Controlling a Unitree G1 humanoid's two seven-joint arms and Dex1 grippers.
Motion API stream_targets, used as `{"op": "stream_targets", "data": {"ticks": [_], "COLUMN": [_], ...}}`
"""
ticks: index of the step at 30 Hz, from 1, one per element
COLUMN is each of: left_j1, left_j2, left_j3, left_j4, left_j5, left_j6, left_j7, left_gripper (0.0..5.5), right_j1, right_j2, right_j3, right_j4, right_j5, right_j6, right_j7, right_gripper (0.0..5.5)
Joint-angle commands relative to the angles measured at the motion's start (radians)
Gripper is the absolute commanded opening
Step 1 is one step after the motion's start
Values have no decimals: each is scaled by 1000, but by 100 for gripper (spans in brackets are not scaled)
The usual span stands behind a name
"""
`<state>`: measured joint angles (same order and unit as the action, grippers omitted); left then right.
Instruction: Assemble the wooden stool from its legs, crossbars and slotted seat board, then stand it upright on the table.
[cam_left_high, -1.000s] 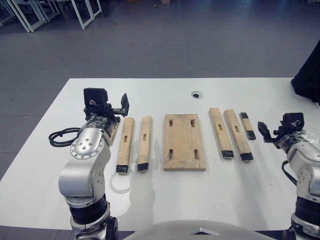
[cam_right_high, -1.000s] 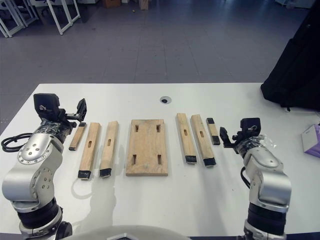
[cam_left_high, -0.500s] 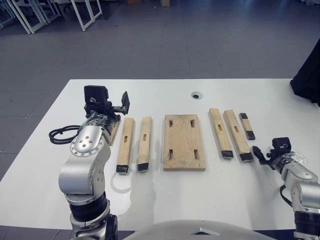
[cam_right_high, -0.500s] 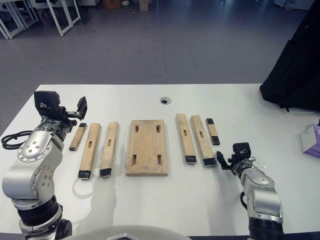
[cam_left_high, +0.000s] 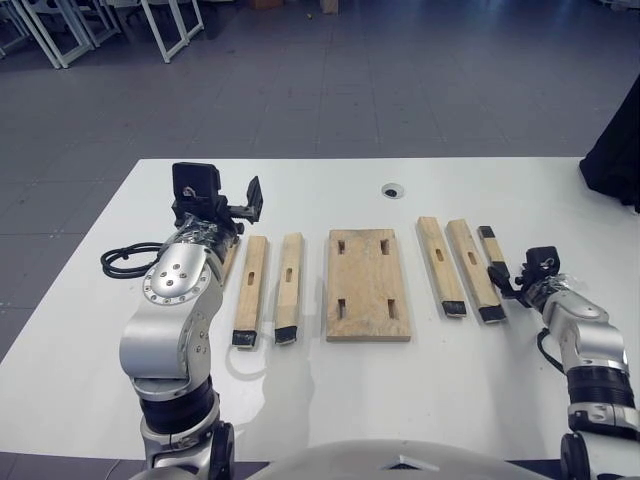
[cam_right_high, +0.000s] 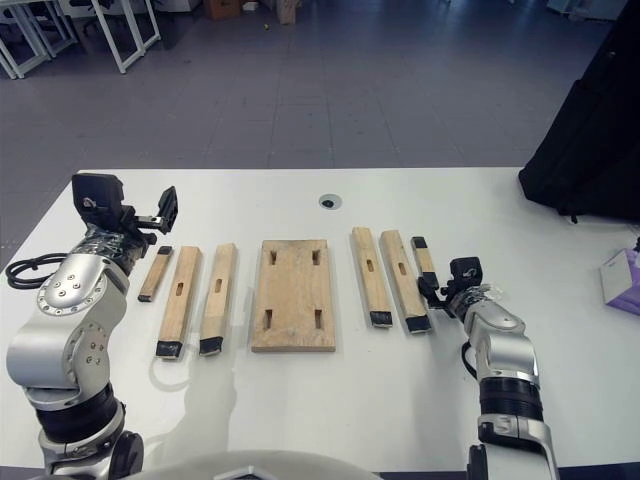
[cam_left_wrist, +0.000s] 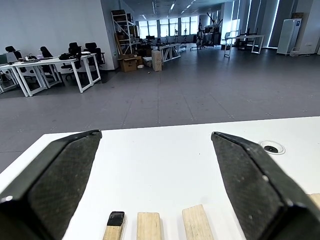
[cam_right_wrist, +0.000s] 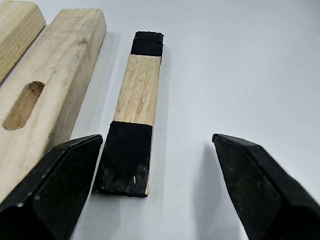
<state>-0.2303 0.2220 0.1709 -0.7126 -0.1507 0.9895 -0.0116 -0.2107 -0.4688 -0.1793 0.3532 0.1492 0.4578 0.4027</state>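
The slotted seat board (cam_left_high: 367, 283) lies flat in the middle of the white table (cam_left_high: 400, 400). Two legs (cam_left_high: 250, 290) (cam_left_high: 289, 286) lie to its left and two more (cam_left_high: 441, 265) (cam_left_high: 474, 268) to its right. A short black-tipped crossbar (cam_right_high: 155, 273) lies at the far left, under my left gripper (cam_left_wrist: 155, 135), which hovers open above its far end. A second crossbar (cam_right_wrist: 135, 125) lies at the far right. My right gripper (cam_right_wrist: 156, 137) is low and open at that crossbar's near end, with the bar close to one finger (cam_right_wrist: 60, 185).
A black cable (cam_left_high: 120, 265) coils at the table's left edge. A round grommet hole (cam_left_high: 393, 188) sits behind the seat board. A black bag (cam_right_high: 590, 130) stands off the right side, and a small box (cam_right_high: 622, 280) lies at the far right edge.
My right gripper dropped toward the front of the table, then moved forward and left to the near end of the right crossbar. The left gripper barely shifted.
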Motion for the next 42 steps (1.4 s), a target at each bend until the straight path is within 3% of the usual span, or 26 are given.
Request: {"op": "stream_targets", "data": {"ticks": [1, 12, 18, 24, 27, 30, 32, 37, 42], "left_j1": [2, 4, -3, -133, -370, -529, -576, -575, -544], "left_j2": [-5, -5, -1, 51, -76, -74, -67, -64, -56], "left_j3": [-3, 4, -6, -11, 225, 434, 506, 505, 439], "left_j4": [3, -4, 20, 149, 390, 689, 798, 882, 939], "left_j5": [9, 9, 1, -114, -484, -731, -821, -883, -840], "left_j6": [-7, -4, -6, -17, 190, 345, 405, 474, 414], "left_j7": [7, 7, -8, -176, -300, -348, -338, -306, -309], "left_gripper": [403, 403, 403, 403, 403, 403, 403, 403, 403], "right_j1": [44, 52, 40, -107, -137, -106, -98, -121, -142], "right_j2": [10, 19, -6, -43, 60, 126, 149, 182, 222], "right_j3": [72, 62, 11, -20, 147, 283, 329, 358, 385], "right_j4": [67, 224, 178, -255, -538, -661, -691, -736, -759], "right_j5": [-40, -12, -7, -29, -12, -24, -38, -43, -53], "right_j6": [51, 20, -42, -56, 8, 33, 46, 83, 111], "right_j7": [18, 26, -37, -142, -118, -97, -95, -102, -116], "right_gripper": [336, 132, 128, 127, 127, 127, 127, 127, 127]}}
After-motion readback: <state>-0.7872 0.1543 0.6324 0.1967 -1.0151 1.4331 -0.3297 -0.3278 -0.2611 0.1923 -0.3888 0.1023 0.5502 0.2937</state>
